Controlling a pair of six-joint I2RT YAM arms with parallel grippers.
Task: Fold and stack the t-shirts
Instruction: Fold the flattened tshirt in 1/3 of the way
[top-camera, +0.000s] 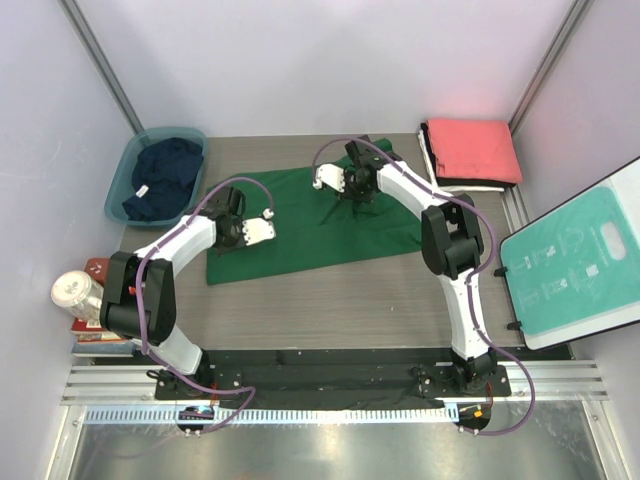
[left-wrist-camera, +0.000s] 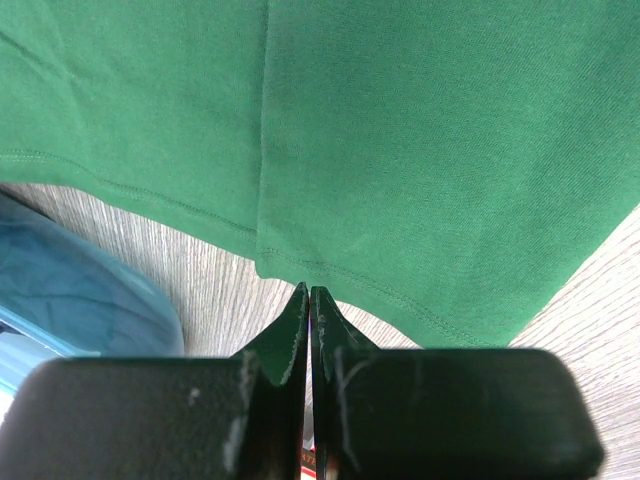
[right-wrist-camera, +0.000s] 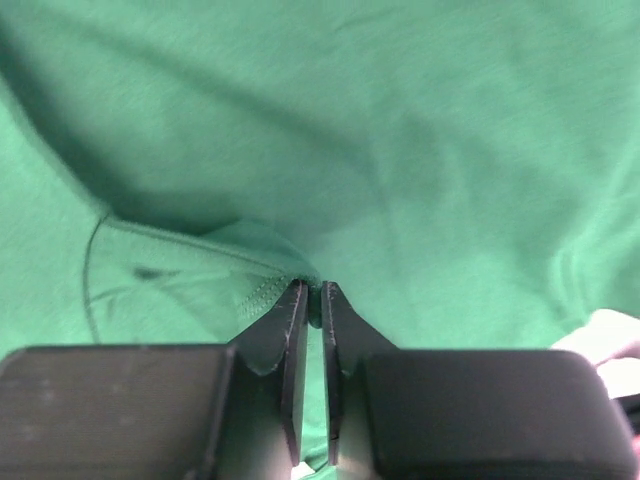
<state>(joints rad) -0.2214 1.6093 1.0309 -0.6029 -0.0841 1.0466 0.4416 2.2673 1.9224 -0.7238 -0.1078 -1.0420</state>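
Note:
The dark green t-shirt (top-camera: 300, 235) lies spread across the middle of the table. My right gripper (top-camera: 349, 197) is over its far middle part, just opening to let go of a pinch of green fabric by a stitched seam (right-wrist-camera: 312, 292), and the cloth rises in a small peak there. My left gripper (top-camera: 236, 233) is at the shirt's left edge. Its fingers are pressed together with nothing between them (left-wrist-camera: 308, 292), just short of the green hem (left-wrist-camera: 330, 270). The navy t-shirt (top-camera: 163, 176) lies crumpled in the tub. The folded coral-red t-shirt (top-camera: 472, 148) tops a stack at the back right, with white (top-camera: 470, 186) and black (top-camera: 427, 148) edges under it.
The teal tub (top-camera: 122, 180) stands at the back left and shows in the left wrist view (left-wrist-camera: 70, 295). The teal-and-white board (top-camera: 580, 262) leans at the right edge. A can (top-camera: 76, 292) stands on a red box at the left edge.

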